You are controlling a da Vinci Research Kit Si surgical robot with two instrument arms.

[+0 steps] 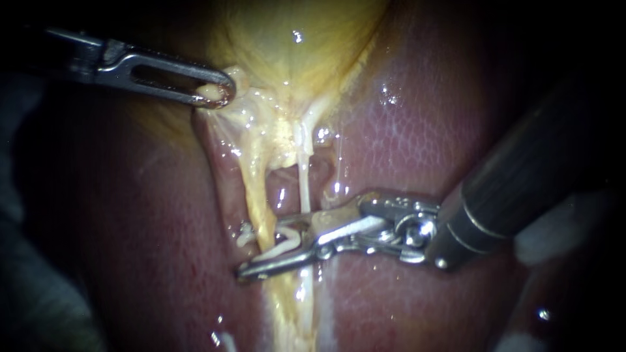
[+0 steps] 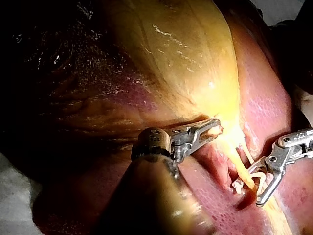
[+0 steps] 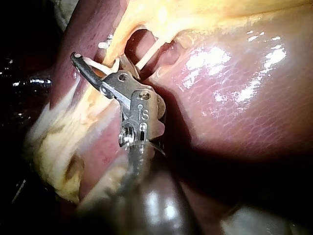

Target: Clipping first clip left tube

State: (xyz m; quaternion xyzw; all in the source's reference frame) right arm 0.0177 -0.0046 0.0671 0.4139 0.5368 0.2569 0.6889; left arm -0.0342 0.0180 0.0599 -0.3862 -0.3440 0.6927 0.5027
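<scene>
Left tube [image 1: 257, 195] runs from gallbladder [image 1: 293, 39] neck down over liver [image 1: 417, 150], lying between parted jaws of right instrument [image 1: 264, 251], which carry white clip [image 1: 285, 240] astride it. Clip looks unclosed; squeeze and release remain. Left instrument [image 1: 218, 94] pinches gallbladder neck tissue, holding it taut.

Bench, endoscope view: I have two instruments in the field, my left instrument [image 1: 218, 91] and my right instrument [image 1: 270, 246]. Each ends in a pair of jaws — four jaws in all. There is one gallbladder [image 1: 293, 45] and one liver [image 1: 417, 143]. I count two tubes below the gallbladder: the thicker yellow left tube [image 1: 259, 195] and a thin pale right tube [image 1: 304, 182]. One white clip [image 1: 282, 242] shows — a single one, and each wrist view shows that same one clip. My left wrist view takes in both instruments.
</scene>
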